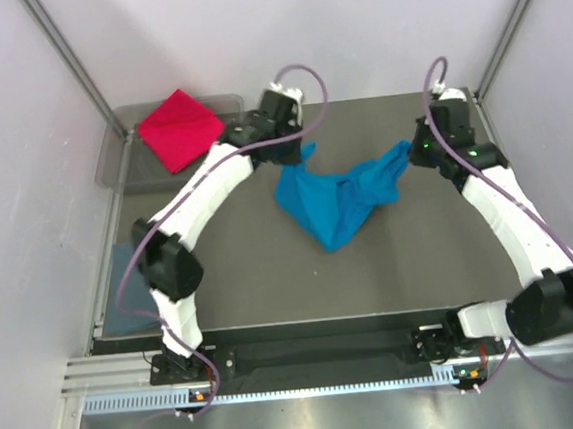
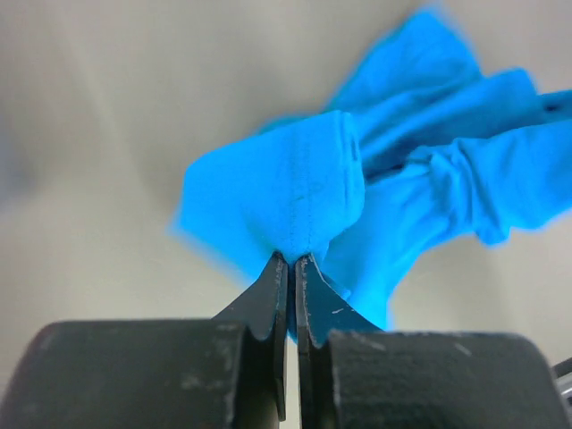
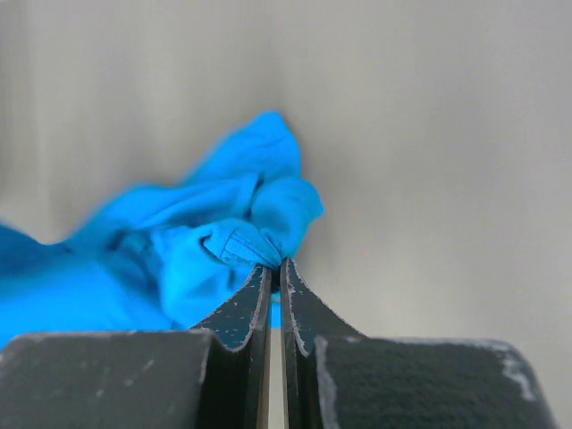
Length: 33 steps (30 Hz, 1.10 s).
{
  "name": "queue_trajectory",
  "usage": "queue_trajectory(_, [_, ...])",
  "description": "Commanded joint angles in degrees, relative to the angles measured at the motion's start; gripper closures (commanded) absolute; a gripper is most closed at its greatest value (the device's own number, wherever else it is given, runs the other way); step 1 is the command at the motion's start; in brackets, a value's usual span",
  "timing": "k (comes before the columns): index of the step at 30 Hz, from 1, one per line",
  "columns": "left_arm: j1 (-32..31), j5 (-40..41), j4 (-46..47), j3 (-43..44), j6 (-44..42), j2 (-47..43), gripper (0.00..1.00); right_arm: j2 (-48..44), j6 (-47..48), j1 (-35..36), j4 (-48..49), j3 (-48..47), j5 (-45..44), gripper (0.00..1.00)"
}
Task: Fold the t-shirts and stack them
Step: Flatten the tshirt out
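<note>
The turquoise-blue t-shirt (image 1: 340, 198) hangs bunched between both arms over the middle of the dark table. My left gripper (image 1: 299, 151) is shut on its left edge, and the pinched hem shows in the left wrist view (image 2: 295, 192). My right gripper (image 1: 409, 152) is shut on its right edge, a folded hem in the right wrist view (image 3: 237, 241). The crimson red t-shirt (image 1: 181, 128) lies folded in the clear tray (image 1: 119, 161) at the back left. The slate grey-blue t-shirt (image 1: 124, 289) lies at the table's left edge, beside the left arm.
Metal frame posts (image 1: 67, 53) rise at the back corners, with white walls on both sides. The table's near edge (image 1: 316, 324) runs just ahead of the arm bases.
</note>
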<state>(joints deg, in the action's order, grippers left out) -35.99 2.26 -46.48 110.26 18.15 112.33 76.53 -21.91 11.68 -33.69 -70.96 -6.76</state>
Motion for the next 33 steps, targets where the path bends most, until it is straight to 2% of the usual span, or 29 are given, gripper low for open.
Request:
queue_trajectory(1, [1.2,4.7,-1.6,5.8,-2.9,-12.7,1.0,-8.4,3.7,-1.4,-0.1,-5.4,-8.6,1.0])
queue_trajectory(4, [2.0,6.4,-2.1,5.0,-3.0,-20.2,1.0,-15.0,5.6,-2.8,0.0,-5.9,-10.4,1.0])
queue_trajectory(7, [3.3,7.0,-1.4,0.0,-2.5,-28.6,1.0,-20.9,6.0,-3.8,-1.1,-5.0,-13.0,1.0])
queue_trajectory(12, [4.1,15.6,-2.1,-18.3,0.5,-41.8,1.0,-28.7,2.9,-4.4,-8.0,3.1,-12.4,0.98])
queue_trajectory(13, [4.3,16.7,-2.8,-24.2,1.3,-43.0,0.81,-29.9,2.4,-4.6,-10.3,5.5,-8.6,0.89])
queue_trajectory(14, [5.1,18.2,-3.7,-27.0,2.4,-44.2,0.55,-30.9,1.3,-4.6,-11.9,9.9,-5.8,0.76])
queue_trajectory(15, [5.7,18.9,-6.6,-29.2,3.5,-44.1,0.37,-32.7,0.6,-4.6,-13.9,11.8,-3.3,0.48])
queue_trajectory(17, [8.1,18.8,-11.2,-32.4,6.4,-41.6,0.26,-35.1,-0.3,-4.6,-17.8,18.4,6.5,0.29])
queue_trajectory(18, [8.8,18.0,-13.1,-32.7,7.2,-40.5,0.26,-37.5,-0.8,-4.5,-18.5,20.4,10.3,0.19])
queue_trajectory(19, [8.9,18.1,-15.8,-33.3,8.0,-39.7,0.26,-38.6,-1.4,-4.6,-20.8,22.0,14.5,0.16])
queue_trajectory(20, [8.9,17.5,-15.8,-33.7,8.1,-39.6,0.3,-39.6,-2.0,-4.5,-21.2,25.0,16.4,0.13])
queue_trajectory(23, [9.0,9.4,-9.0,-36.1,5.2,-41.9,0.4,-41.5,-2.2,-4.5,-20.4,29.1,22.4,0.12])
queue_trajectory(24, [8.9,2.3,-6.5,-36.7,4.7,-42.3,0.4,-41.0,-2.7,-4.5,-19.0,29.9,22.8,0.16])
queue_trajectory(28, [7.4,-15.6,4.6,-41.3,6.9,-38.3,0.41,-36.0,-7.0,-4.4,-12.7,34.2,31.3,0.28])
queue_trajectory(30, [4.3,-17.9,10.5,-43.1,8.0,-33.7,0.41,-32.5,-9.7,-4.5,-9.2,37.3,32.8,0.32])
queue_trajectory(31, [3.2,-17.9,11.5,-43.7,7.9,-31.8,0.4,-30.9,-10.3,-4.5,-7.8,37.5,30.4,0.33])
queue_trajectory(33, [0.4,-17.6,12.7,-42.9,6.9,-25.2,0.39,-26.9,-10.4,-4.5,-6.2,36.8,27.1,0.3])
